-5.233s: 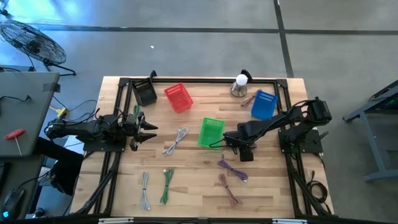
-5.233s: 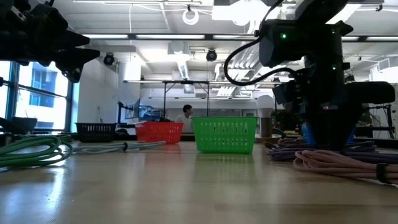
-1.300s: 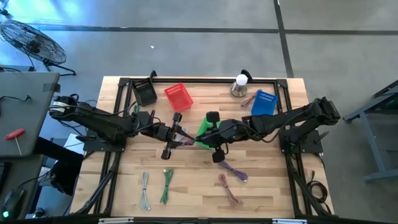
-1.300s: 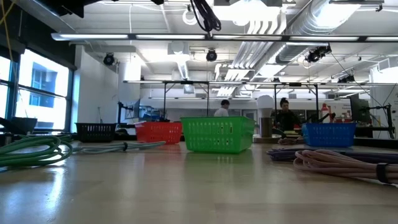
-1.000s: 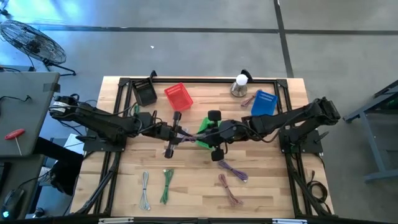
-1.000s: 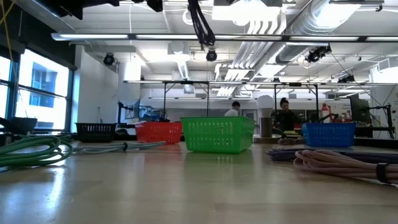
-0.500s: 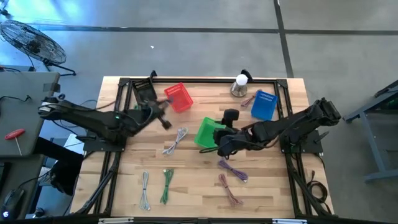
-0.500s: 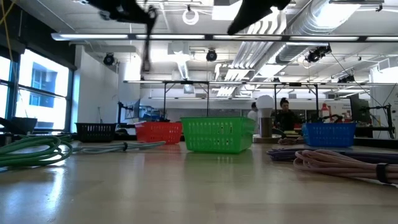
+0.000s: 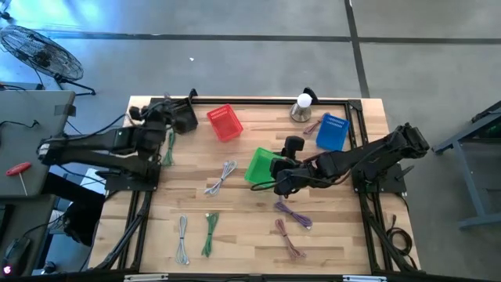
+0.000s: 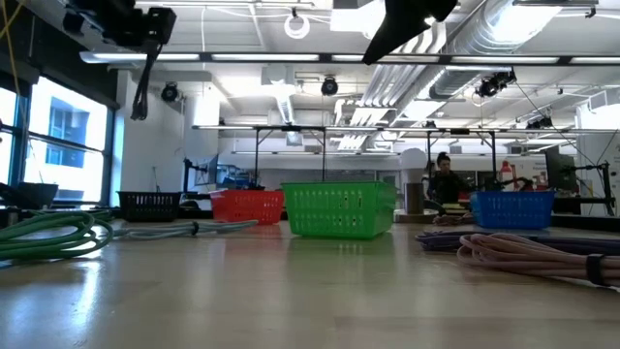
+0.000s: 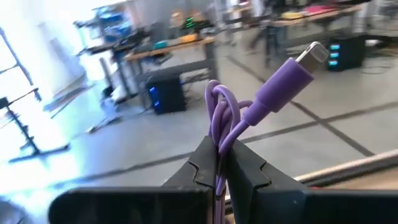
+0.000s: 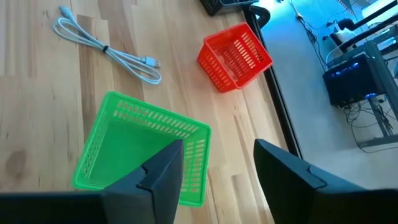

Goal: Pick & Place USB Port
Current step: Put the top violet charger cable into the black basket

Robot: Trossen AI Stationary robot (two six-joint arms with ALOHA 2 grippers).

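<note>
Left tool (image 11: 221,163) with purple cable (image 11: 249,112), now by black basket (image 9: 184,117).

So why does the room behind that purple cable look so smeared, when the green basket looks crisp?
Left wrist view: the purple cable pinched in the left hand is sharp, the room behind streaked with motion blur. Right wrist view: the green basket and table are sharp. Low view: ceiling lights glare and the arms show only as dark silhouettes.
</note>
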